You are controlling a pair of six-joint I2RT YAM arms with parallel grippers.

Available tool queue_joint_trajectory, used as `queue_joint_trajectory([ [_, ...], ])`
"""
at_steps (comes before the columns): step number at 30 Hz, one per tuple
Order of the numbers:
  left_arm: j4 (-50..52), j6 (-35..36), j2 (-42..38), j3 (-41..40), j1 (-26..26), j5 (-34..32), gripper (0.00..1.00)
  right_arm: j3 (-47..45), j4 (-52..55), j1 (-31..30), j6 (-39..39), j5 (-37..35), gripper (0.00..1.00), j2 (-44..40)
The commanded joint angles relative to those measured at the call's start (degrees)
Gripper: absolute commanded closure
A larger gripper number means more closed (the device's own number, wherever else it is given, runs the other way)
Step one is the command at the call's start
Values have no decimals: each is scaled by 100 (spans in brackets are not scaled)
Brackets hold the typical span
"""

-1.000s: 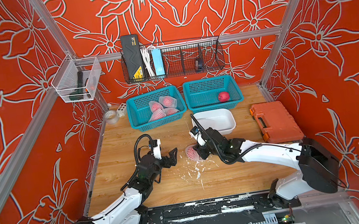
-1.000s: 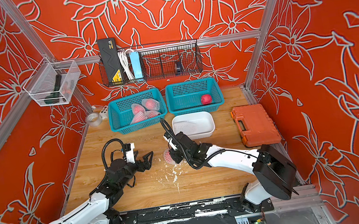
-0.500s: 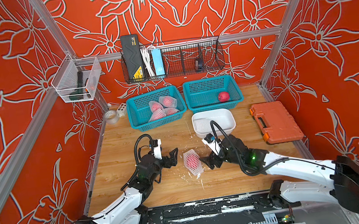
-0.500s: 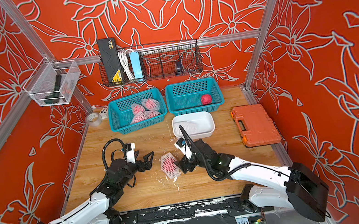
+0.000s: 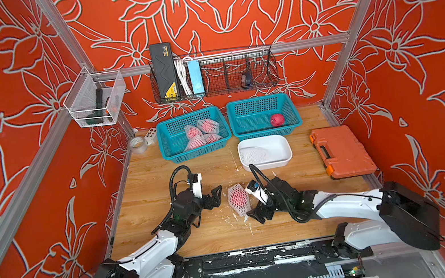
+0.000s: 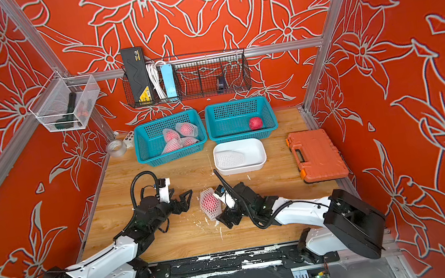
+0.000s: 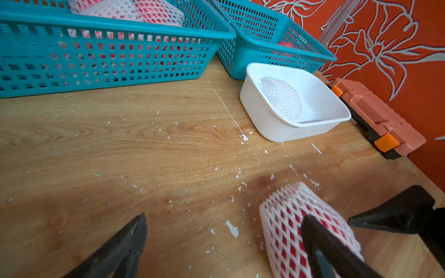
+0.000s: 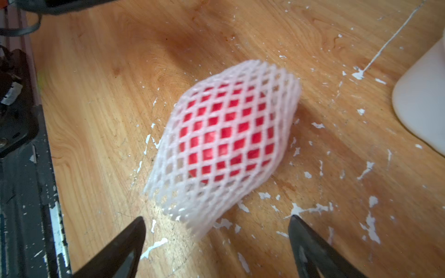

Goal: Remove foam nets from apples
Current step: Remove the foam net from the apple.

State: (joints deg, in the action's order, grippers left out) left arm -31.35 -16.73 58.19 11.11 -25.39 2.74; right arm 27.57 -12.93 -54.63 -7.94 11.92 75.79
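Your top cameras sit high over the bench (image 5: 159, 167) front edge, tilted down, facing the back wall. They are far enough out that you get the full bench. Both top views share nearly the same scene, shifted slightly sideways. Your left wrist camera rides low and close to the wood, looking past the left gripper (image 7: 224, 217) toward the back-right corner: white tray (image 7: 269, 130), orange case (image 7: 375, 113). Your right wrist camera is very near and steep, past the right gripper (image 8: 216, 217), facing the bench's left edge, with the front-edge rail (image 8: 24, 192) in frame. All views share the netted apple (image 5: 238, 200) (image 6: 210, 204) (image 7: 284, 216) (image 8: 224, 139) mid-bench.
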Motion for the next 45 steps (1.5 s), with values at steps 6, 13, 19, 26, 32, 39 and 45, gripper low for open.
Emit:
queue_joint_trajectory([
  [6, -108, 16, -29, -25, 8, 15, 3, 434, -58, -74, 54, 210, 12, 690],
  [13, -49, 48, -11, 8, 8, 10, 3, 848, 90, -83, -95, 205, 31, 1236],
  [19, 39, 90, -107, 15, 9, -43, 3, 959, 159, -83, -197, 96, 61, 1159],
  [26, 94, 118, -111, 67, 17, -85, 3, 1310, 660, -83, -379, -201, 88, 930],
  [32, 302, 92, -402, 159, 14, -90, 3, 2310, 2133, -74, -746, -258, 94, 759],
  [39, 368, -21, -659, 108, 16, -162, 3, 3441, 3590, 11, -1202, 324, 96, 1027],
  [45, 580, -38, -778, 181, 13, -174, 3, 4994, 5773, 67, -1137, 825, 98, 1993],
])
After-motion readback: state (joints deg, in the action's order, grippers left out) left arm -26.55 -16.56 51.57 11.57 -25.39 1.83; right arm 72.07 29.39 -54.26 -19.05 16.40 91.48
